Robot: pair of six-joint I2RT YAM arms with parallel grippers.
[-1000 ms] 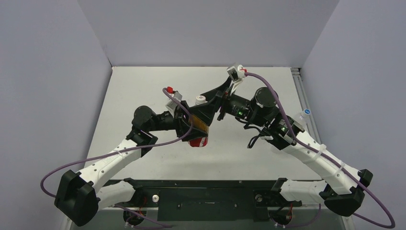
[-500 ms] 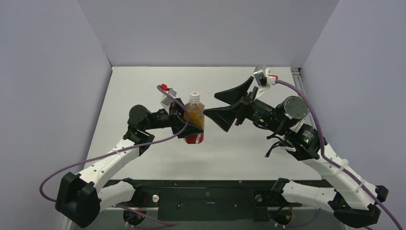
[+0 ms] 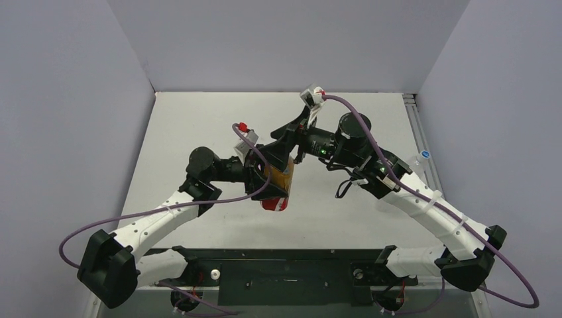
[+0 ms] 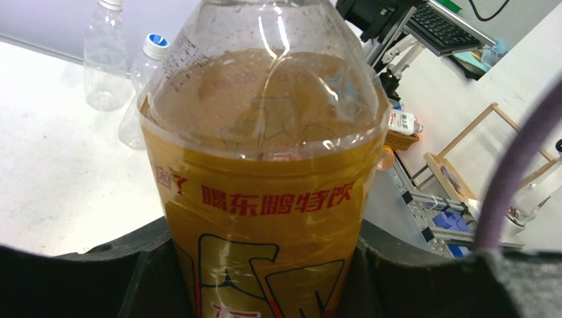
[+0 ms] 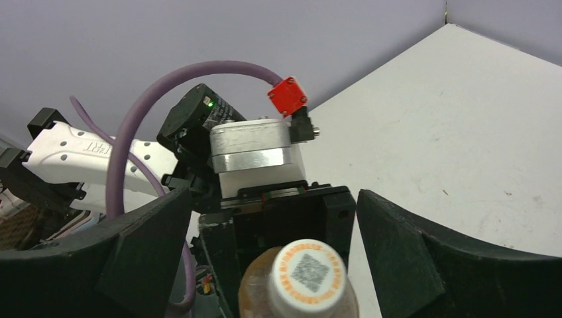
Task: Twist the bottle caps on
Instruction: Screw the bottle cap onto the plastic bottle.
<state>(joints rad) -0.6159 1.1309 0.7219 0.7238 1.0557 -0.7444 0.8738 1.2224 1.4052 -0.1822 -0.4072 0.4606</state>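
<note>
1. left gripper (image 3: pixel 273 180): the fingers are closed on the body of the amber bottle (image 4: pixel 265 165), one black finger (image 4: pixel 79 281) on each side of the printed label. the bottle leans in the overhead view, with its red band (image 3: pixel 275 202) at the lower end. whether the base touches the table (image 3: pixel 199 119) cannot be told.

2. right gripper (image 5: pixel 275 199): positioned over the neck end of the amber bottle, with the fingers spread wide. one finger (image 5: pixel 142 255) lies left of the white cap (image 5: pixel 309 273) and the other lies right of it. neither touches the cap.

3. white cap: seated on the neck of the amber bottle (top face printed with an orange ring and a square code). how far it is threaded on is not visible.

4. clear bottle (image 3: pixel 417 165): located at the right edge of the table, partly covered by the right arm in the overhead view. the blue-and-white cap (image 4: pixel 156 45) sits on its neck.

5. in the left wrist view, a second clear bottle (image 4: pixel 99 63) stands just beside the first. its top is cut off by the frame edge.
</note>
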